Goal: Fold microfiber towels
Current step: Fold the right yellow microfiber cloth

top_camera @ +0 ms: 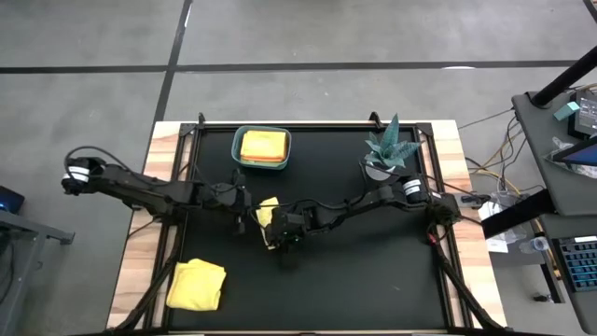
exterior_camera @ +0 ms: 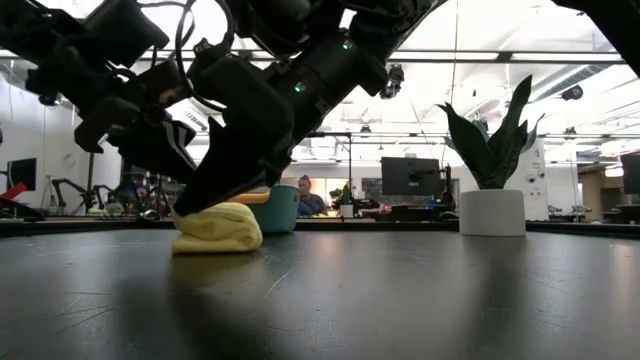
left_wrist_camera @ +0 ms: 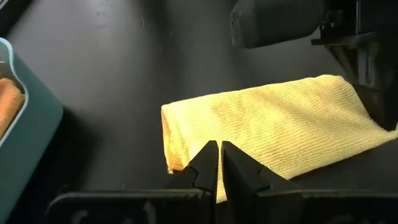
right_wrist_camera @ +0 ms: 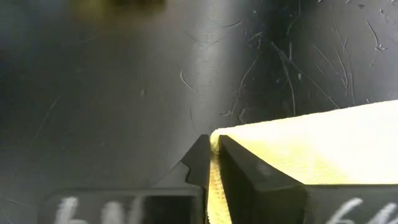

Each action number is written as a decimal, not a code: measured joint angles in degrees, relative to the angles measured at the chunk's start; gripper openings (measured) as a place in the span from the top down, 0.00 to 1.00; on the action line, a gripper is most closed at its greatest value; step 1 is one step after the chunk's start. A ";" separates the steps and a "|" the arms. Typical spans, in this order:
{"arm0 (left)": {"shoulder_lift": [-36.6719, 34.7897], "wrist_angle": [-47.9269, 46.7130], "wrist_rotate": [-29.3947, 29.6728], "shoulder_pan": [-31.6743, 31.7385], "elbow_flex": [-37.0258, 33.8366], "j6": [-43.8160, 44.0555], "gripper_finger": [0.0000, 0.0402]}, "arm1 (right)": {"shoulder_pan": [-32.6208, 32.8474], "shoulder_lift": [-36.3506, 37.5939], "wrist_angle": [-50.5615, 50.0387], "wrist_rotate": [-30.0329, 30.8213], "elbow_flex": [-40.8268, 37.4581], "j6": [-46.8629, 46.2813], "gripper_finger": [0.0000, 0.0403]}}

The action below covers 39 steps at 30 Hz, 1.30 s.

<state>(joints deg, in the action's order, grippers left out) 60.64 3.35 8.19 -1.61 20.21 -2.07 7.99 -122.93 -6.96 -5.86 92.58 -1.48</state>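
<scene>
Both arms meet near the middle of the black table (top_camera: 373, 271). Between them lies a yellow towel (top_camera: 268, 211) that is folded over. In the left wrist view it is a long, flat fold lying on the dark table top.

The left gripper (left_wrist_camera: 219, 163) sits at one side of this towel. Its jaws are nearly shut, and yellow cloth shows in the narrow gap between them. They hang just over the near edge of the cloth.

The right gripper (right_wrist_camera: 214, 155) is at the other side of the same towel. Its jaws are clenched on the thin edge of the yellow towel, and a strip of the cloth runs between the two dark fingers (right_wrist_camera: 249, 171).

In the low view, the towel looks like a soft yellow lump on the table, under the dark arms.

A second yellow towel (top_camera: 197, 284) lies flat, folded into a rough square, near the front left corner of the table, well apart from the arms.

A teal bin (top_camera: 262, 149) stands at the back of the table. Inside it are folded towels (top_camera: 263, 146), yellow on top with orange showing at the edge.

A small potted plant (top_camera: 389, 149) stands at the back right, close beside the right arm.
</scene>
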 joint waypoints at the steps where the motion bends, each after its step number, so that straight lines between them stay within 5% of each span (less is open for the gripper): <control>1: 0.30 0.32 -0.02 0.00 0.00 0.00 0.98 | -0.02 0.00 0.02 0.00 0.00 -0.23 0.93; 10: 1.16 2.21 -3.57 -0.11 0.23 0.17 0.98 | -0.11 1.89 0.17 -0.05 0.00 2.23 0.68; 16: 1.74 4.43 -3.87 -3.29 0.39 0.28 0.98 | -0.11 5.73 -3.96 0.09 -0.33 5.59 0.61; 21: 4.09 12.83 -4.15 -7.33 0.69 0.26 0.98 | 0.00 7.15 -8.39 4.29 -1.35 7.42 0.70; 28: 13.14 21.20 -4.47 -9.47 0.98 0.26 0.98 | 0.00 7.32 -7.05 6.00 -4.86 7.50 0.95; 39: 24.49 26.32 -12.14 -9.52 0.94 4.91 0.99 | -0.13 7.07 11.59 5.96 -14.70 5.05 0.97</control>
<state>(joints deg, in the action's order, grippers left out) 85.14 29.68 -3.95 -11.13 21.15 2.84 7.86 -115.86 4.63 0.10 77.88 3.57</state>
